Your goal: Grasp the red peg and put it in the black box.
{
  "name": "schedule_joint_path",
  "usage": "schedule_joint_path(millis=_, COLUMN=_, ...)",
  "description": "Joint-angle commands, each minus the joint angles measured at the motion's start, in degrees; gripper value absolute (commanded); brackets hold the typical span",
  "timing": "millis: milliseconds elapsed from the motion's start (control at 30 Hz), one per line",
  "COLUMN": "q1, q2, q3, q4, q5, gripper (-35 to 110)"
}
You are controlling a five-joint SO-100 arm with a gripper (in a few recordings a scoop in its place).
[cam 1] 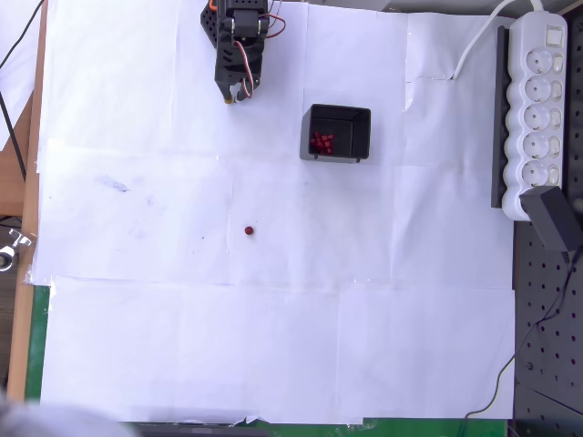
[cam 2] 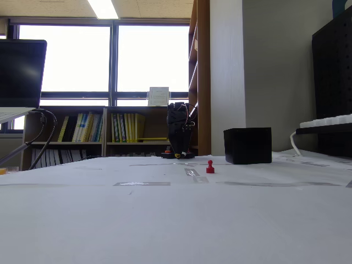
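Note:
A tiny red peg point(cam 1: 250, 231) stands alone on the white paper near the middle of the table; the fixed view shows the peg point(cam 2: 210, 166) upright. The black box point(cam 1: 336, 133) sits up and to the right of it, with a clump of alike red pegs inside; in the fixed view the box point(cam 2: 247, 145) is right of the peg. My gripper point(cam 1: 236, 92) hangs at the top of the overhead view, left of the box and well above the peg, pointing down with nothing in it. Its fingers look close together. In the fixed view the gripper point(cam 2: 179, 154) is far back, near the table.
A white power strip point(cam 1: 537, 109) and a long black rail point(cam 1: 499, 114) lie along the right edge, with a black adapter point(cam 1: 556, 221) below them. White paper sheets point(cam 1: 273, 337) cover the table. A black perforated board point(cam 1: 547, 364) is at lower right.

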Motion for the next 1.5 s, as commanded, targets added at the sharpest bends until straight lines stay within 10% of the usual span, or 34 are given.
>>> schedule_joint_path(millis=0, q1=-0.09, q2=-6.15, q3=-6.06, q4=4.75, q5=0.09, gripper=0)
schedule_joint_path(millis=567, q1=-0.18, q2=-6.15, q3=-6.06, q4=1.58, q5=-2.55, gripper=0)
schedule_joint_path(millis=1467, q1=1.58, q2=54.49, q3=-3.87, q4=-111.27, q5=-1.49, gripper=0)
